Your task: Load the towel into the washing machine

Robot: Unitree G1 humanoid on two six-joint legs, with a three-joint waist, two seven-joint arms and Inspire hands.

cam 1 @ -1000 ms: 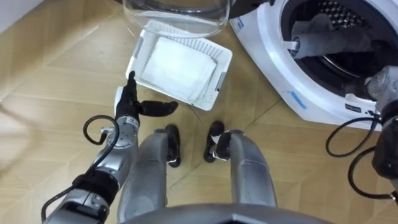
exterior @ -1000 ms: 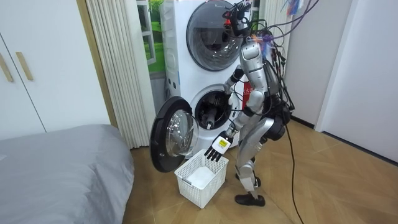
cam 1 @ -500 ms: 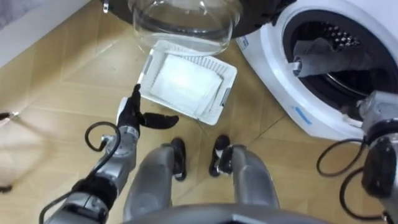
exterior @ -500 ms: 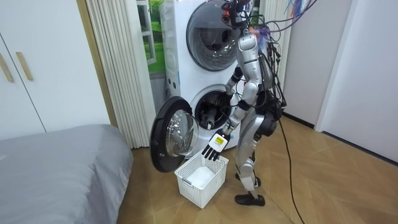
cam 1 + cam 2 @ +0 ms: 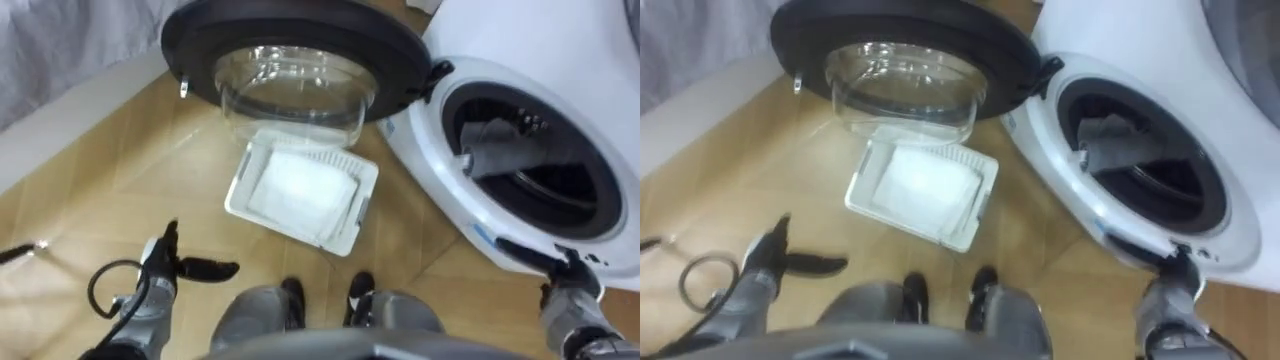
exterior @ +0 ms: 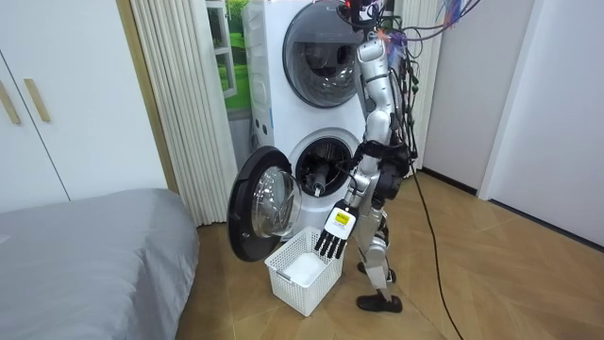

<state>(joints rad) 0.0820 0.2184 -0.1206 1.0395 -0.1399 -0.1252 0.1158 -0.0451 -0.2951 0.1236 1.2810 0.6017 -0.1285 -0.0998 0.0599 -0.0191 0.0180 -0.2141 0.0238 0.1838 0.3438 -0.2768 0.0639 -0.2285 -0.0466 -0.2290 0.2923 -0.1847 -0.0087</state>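
Washing machine [image 5: 560,50] from overhead and afar

Silver-grey metal limbs; rounded thigh shells at bottom centre of eye views; black shoes. Left hand [image 5: 168,262] black-fingered, white tag with yellow patch on back. Black cable loop at lower left; cable bundle behind torso.

1 washing machine [image 5: 540,45], 1 open door [image 5: 290,30], 1 basket [image 5: 238,185], 1 white towel [image 5: 300,190], 1 grey towel [image 5: 500,155], 1 bed [image 6: 85,246]
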